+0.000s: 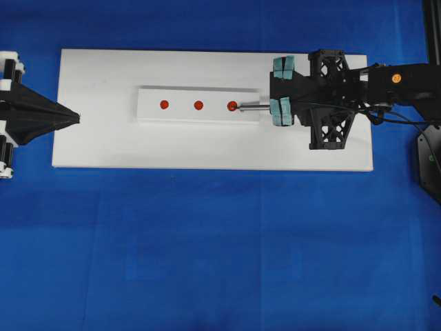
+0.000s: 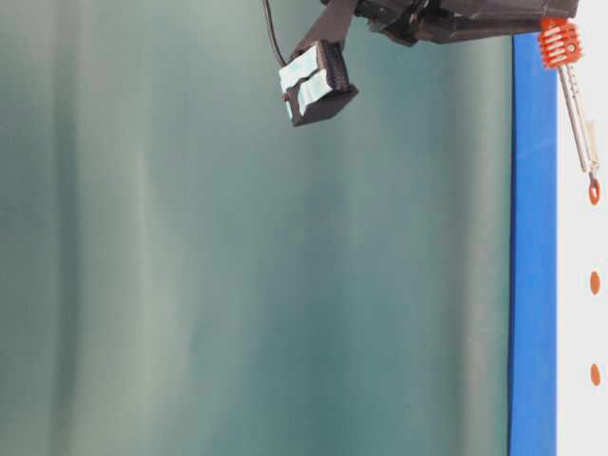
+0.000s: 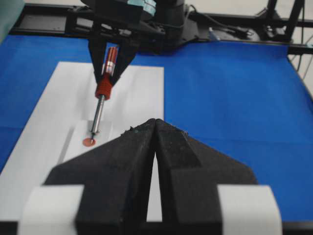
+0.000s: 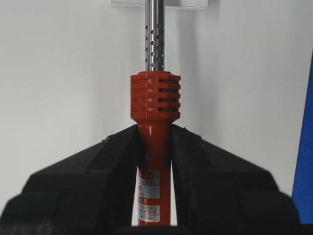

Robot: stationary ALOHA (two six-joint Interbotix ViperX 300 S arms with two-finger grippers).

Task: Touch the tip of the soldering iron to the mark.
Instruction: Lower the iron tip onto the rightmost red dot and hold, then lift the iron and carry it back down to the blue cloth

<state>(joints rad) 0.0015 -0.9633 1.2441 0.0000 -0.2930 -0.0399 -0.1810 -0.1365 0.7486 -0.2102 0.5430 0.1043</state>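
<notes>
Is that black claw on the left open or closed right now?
Shut. In its own wrist view the left tool has both black fingers pressed together at the tip, holding nothing.

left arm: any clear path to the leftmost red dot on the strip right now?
Probably yes. The left gripper sits shut at the board's left edge, and the bare white board lies between it and the leftmost dot. The right gripper and soldering iron are at the far dot.

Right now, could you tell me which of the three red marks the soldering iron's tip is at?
The mark nearest the right gripper, rightmost on the strip overhead; the soldering iron ends there. The middle mark and the far mark lie bare.
</notes>
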